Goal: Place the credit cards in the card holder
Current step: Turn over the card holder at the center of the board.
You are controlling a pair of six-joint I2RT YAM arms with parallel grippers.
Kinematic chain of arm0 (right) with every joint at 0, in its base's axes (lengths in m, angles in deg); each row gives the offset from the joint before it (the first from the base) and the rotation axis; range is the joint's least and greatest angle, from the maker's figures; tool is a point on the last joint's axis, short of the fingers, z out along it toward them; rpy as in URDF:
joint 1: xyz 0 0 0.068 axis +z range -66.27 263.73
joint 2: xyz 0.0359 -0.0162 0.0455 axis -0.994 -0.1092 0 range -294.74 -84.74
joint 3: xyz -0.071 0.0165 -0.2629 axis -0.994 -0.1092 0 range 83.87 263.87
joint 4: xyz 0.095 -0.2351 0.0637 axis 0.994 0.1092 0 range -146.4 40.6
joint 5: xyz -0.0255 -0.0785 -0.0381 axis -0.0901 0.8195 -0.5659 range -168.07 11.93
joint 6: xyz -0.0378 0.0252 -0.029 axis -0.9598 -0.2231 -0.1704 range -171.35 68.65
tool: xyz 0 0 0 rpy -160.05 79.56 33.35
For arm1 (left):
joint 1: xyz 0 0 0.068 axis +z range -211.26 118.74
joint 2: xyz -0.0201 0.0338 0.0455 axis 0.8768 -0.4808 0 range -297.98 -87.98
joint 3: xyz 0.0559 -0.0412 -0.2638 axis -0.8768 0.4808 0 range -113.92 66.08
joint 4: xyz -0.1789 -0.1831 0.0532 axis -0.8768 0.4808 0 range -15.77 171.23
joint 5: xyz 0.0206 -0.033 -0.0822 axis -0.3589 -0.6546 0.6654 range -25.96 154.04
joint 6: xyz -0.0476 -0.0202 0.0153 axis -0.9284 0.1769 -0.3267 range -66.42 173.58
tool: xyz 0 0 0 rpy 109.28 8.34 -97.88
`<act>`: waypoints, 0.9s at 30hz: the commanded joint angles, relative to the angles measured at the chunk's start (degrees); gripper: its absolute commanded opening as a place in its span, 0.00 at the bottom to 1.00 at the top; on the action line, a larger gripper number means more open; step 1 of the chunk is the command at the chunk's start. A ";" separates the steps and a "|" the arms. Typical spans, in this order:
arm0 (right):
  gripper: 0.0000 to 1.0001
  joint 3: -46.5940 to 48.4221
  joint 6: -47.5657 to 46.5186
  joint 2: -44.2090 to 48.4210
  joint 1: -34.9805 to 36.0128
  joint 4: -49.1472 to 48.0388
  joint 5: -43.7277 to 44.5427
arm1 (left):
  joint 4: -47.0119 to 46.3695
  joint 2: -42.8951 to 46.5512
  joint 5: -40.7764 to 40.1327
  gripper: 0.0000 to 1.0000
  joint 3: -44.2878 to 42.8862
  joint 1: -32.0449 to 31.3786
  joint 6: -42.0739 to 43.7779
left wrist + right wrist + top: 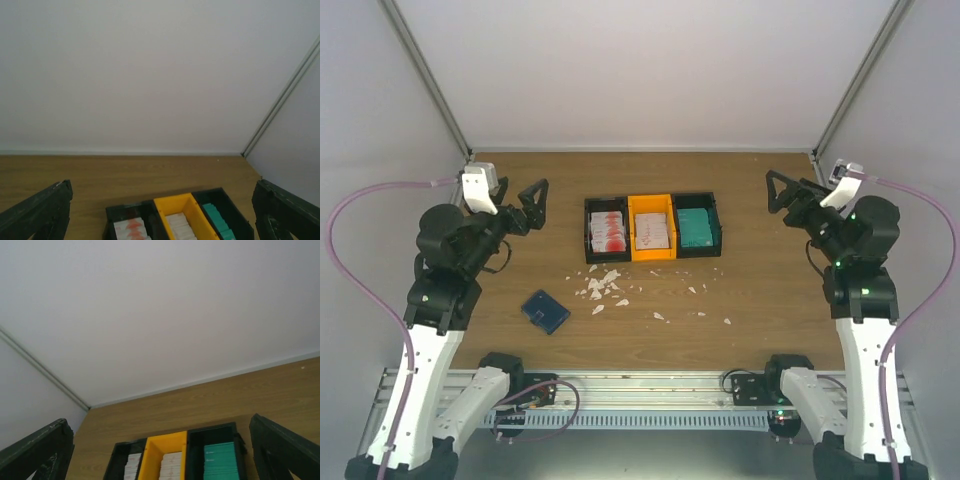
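Credit cards (609, 231) sit sorted in bins (651, 200) at centre frame and the closed card holder (545, 312) lies lower left on the counter (760, 290) as we hold our left hand (537, 205) and right hand (772, 192) released at either edge, seemingly poised for a first pick.

Mid-table the left black bin (605, 230), orange bin (651, 227) and right black bin (698, 224) stand touching in one row, a solid block. Bare table (760, 290) lies open on both flanks, out to the raised left gripper (538, 205) and right gripper (772, 192). White scraps (603, 286) litter the wood just in front; the card holder (545, 311) lies apart, front-left.
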 commanded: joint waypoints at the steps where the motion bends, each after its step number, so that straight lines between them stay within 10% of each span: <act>1: 0.97 -1.63 1.92 0.29 -2.08 -2.83 -8.45 | -1.22 0.66 5.09 0.98 2.42 1.88 -3.17; 13: 0.99 -12.45 -2.91 -2.55 -2.59 -13.65 -24.45 | 4.26 1.36 10.02 0.99 12.80 3.12 -8.58; 27: 1.00 -21.34 -4.58 -11.48 19.50 -19.45 -10.83 | 21.61 3.51 -5.07 0.97 24.86 3.31 -26.61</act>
